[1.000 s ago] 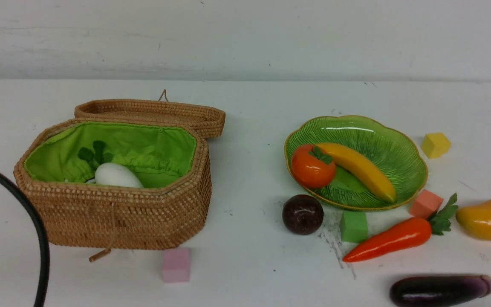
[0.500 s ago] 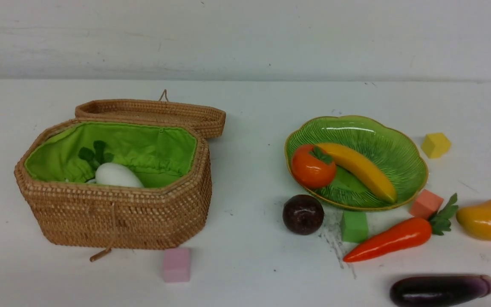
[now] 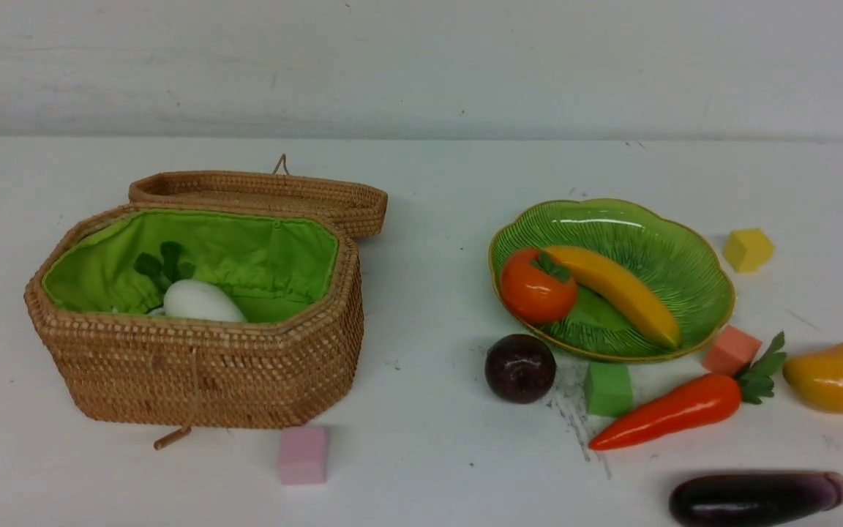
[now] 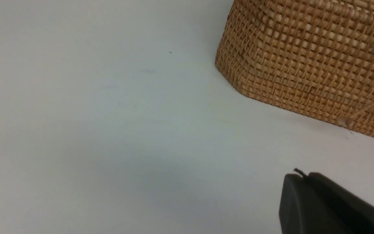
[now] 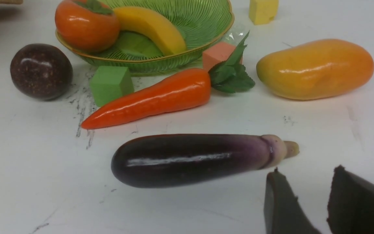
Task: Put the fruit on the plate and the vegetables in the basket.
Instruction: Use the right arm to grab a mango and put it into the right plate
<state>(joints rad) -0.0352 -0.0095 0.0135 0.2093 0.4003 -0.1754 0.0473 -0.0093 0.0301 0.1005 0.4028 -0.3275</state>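
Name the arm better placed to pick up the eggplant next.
Right. The right gripper is part open above the table, short of the eggplant; the left gripper is shut near the basket, far from it.

pink cube (image 3: 303, 454), green cube (image 3: 608, 388), coral cube (image 3: 730, 350), yellow cube (image 3: 748, 249)

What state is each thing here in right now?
basket: open, radish inside
plate: holds persimmon and banana
plum: on table
carrot: on table
mango: on table
eggplant: on table
left gripper: shut, empty
right gripper: part open, empty
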